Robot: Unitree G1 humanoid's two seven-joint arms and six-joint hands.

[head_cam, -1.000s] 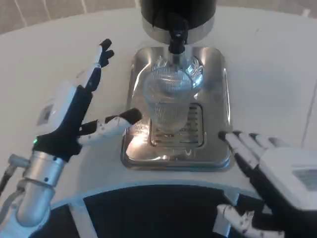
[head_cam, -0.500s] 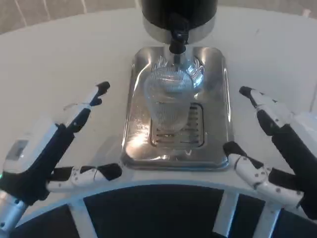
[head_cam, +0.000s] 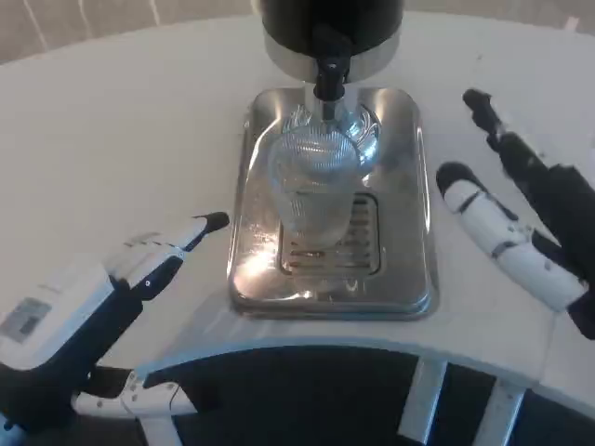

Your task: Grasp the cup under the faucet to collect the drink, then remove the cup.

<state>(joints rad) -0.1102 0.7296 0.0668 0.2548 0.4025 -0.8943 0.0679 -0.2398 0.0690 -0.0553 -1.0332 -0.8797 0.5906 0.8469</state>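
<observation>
Both my hands are spread and hold nothing, but my left hand sits nearer the upright ribbed clear glass cup (head_cam: 316,190) under the black faucet (head_cam: 328,79) than my right hand.

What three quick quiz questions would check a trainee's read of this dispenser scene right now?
1. True or false: the left hand grips the cup.
2. The cup stands on: A) the bare table; B) the metal drip tray; C) the right hand.
3. Fill in: the cup sits directly below the black ____.

Key
1. False: both hands are apart from the cup, fingers spread, holding nothing.
2. B
3. faucet
</observation>
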